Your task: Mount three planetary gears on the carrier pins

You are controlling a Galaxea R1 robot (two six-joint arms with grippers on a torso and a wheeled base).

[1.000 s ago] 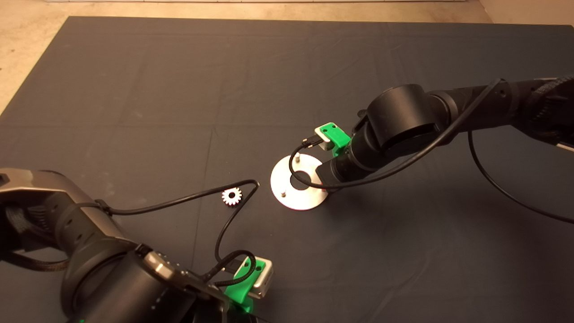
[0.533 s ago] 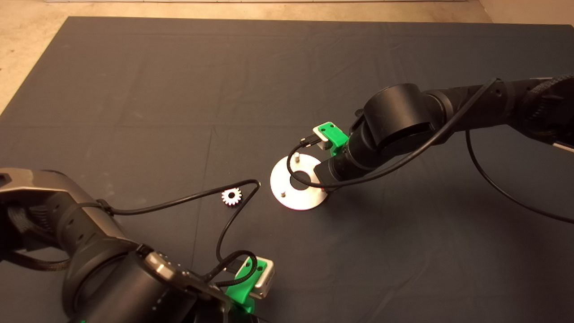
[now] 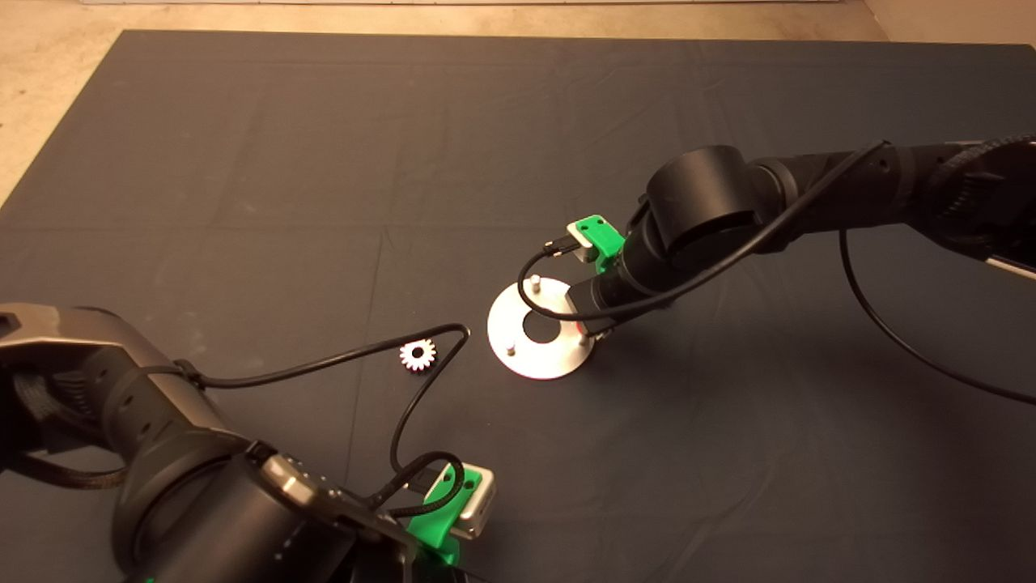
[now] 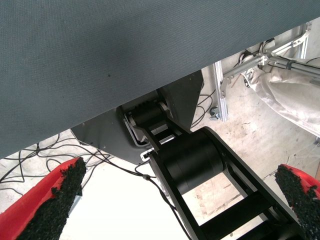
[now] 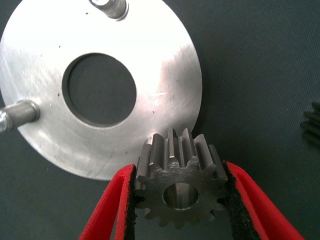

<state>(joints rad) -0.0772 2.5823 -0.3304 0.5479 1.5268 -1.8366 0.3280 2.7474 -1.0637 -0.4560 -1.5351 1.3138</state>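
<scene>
A: Which step is it now?

B: The first gear, I think. The right gripper (image 5: 177, 200) is closed on a gear (image 5: 179, 181) and holds it over the right edge of the disc (image 3: 541, 356). Two pins (image 5: 111, 7) stand bare; the third I cannot see.

A: And the other gears?

B: One gear (image 3: 418, 355) lies on the mat (image 3: 324, 146), left of the disc. The left gripper (image 4: 175, 200) waits at the near left, fingers wide apart and empty.

A: The next move?

B: Probably to bring the hole over the pin and lower it straight.
</scene>
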